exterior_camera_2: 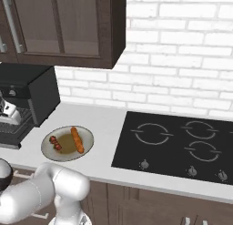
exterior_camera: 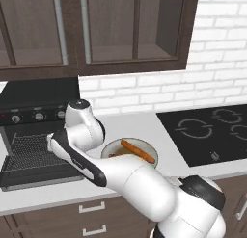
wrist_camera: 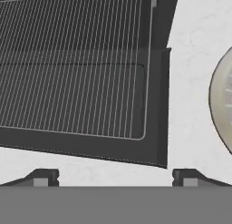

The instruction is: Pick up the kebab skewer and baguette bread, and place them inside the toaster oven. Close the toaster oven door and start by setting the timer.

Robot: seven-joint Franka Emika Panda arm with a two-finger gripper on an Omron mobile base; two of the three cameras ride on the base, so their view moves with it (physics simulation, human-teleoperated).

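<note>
**Oven open, food on the plate**

The toaster oven [exterior_camera: 34, 136] sits at the left end of the pale counter [exterior_camera: 140, 124], under dark wood cabinets. It is a boxy black unit with round knobs [exterior_camera: 38, 116] in a row across its front panel and a fine wire rack [exterior_camera: 31, 152] drawn out over the lowered toaster oven door [wrist_camera: 154, 105], which lies flat and shows a dark glass window through the rack's wires.

Just right of the oven stands a round beige plate [exterior_camera_2: 88, 140]. On it lie the baguette bread [exterior_camera_2: 77, 140], a slim orange-brown stick with rounded ends, and beside it the kebab skewer [exterior_camera_2: 56, 143], shorter, threaded with dark red and brown chunks (the two are close but apart in the right base view).

The gripper [wrist_camera: 115, 177] hovers above the door's front corner, its fingers spread wide with nothing between them. The plate's rim curves in at the hand view's right edge.

A black stovetop [exterior_camera_2: 175, 144] lies farther right on the counter.
</note>
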